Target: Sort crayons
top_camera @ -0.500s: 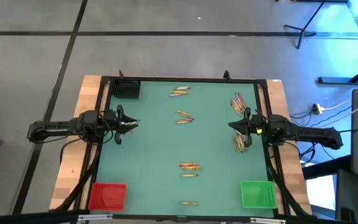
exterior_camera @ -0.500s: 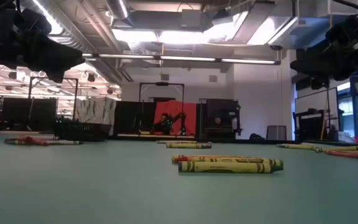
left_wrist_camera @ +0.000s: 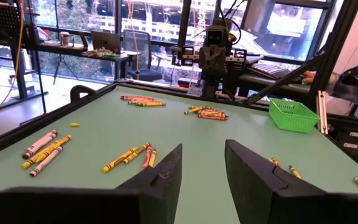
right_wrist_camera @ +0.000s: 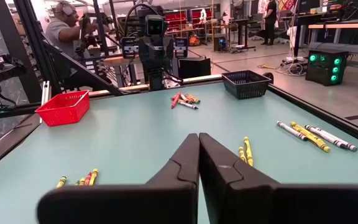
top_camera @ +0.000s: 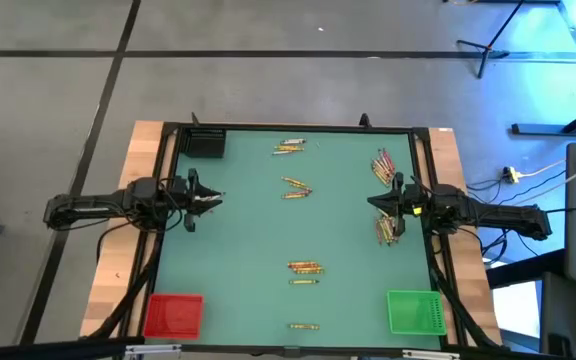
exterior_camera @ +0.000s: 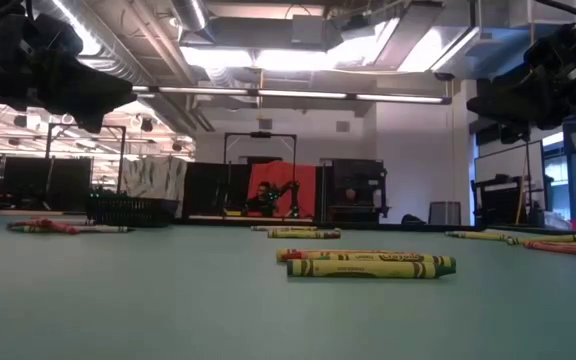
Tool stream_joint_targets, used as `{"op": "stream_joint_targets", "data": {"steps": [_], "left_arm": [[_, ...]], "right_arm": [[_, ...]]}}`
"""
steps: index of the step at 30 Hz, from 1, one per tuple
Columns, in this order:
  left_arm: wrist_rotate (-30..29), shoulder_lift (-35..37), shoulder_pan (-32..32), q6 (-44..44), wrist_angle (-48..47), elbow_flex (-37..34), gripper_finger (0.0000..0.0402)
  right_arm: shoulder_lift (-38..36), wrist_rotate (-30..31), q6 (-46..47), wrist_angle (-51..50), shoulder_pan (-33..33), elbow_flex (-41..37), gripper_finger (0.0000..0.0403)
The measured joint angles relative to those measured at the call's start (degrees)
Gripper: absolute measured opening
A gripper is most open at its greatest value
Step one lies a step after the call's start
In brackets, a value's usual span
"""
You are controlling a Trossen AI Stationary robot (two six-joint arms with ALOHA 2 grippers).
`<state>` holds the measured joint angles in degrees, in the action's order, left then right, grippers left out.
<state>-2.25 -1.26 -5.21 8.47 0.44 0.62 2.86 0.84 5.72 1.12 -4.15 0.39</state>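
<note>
Crayons lie flat on the green table in small groups: one at the far middle [top_camera: 288,148], one nearer the centre [top_camera: 296,188], two by the right edge [top_camera: 383,165] [top_camera: 388,228], and one toward the near middle [top_camera: 306,268] [exterior_camera: 368,263], with a single crayon beyond it by the near edge. My left gripper [top_camera: 216,198] [left_wrist_camera: 202,168] hovers open above the left side, with nothing between its fingers; yellow and orange crayons [left_wrist_camera: 129,158] lie ahead of it. My right gripper [top_camera: 374,204] [right_wrist_camera: 199,142] hovers shut above the right side, beside the crayons [right_wrist_camera: 246,149] there, and holds nothing.
A black bin [top_camera: 206,143] stands at the far left corner, a red bin [top_camera: 173,315] at the near left and a green bin [top_camera: 413,311] at the near right. A raised dark frame [top_camera: 298,128] runs round the table. A person [right_wrist_camera: 64,25] sits beyond the table.
</note>
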Motion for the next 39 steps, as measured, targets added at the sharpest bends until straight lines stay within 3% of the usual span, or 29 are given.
{"op": "stream_joint_targets", "data": {"steps": [33,39], "left_arm": [[-0.01,-0.01,-0.02,0.0,0.01,0.0,0.0108],[-9.47,-0.01,-0.02,-1.11,2.63,-0.01,0.0108]], "right_arm": [[0.01,0.0,0.0,0.01,0.01,-0.01,0.0007],[0.01,0.0,-0.01,0.47,0.0,-0.03,0.0007]]}}
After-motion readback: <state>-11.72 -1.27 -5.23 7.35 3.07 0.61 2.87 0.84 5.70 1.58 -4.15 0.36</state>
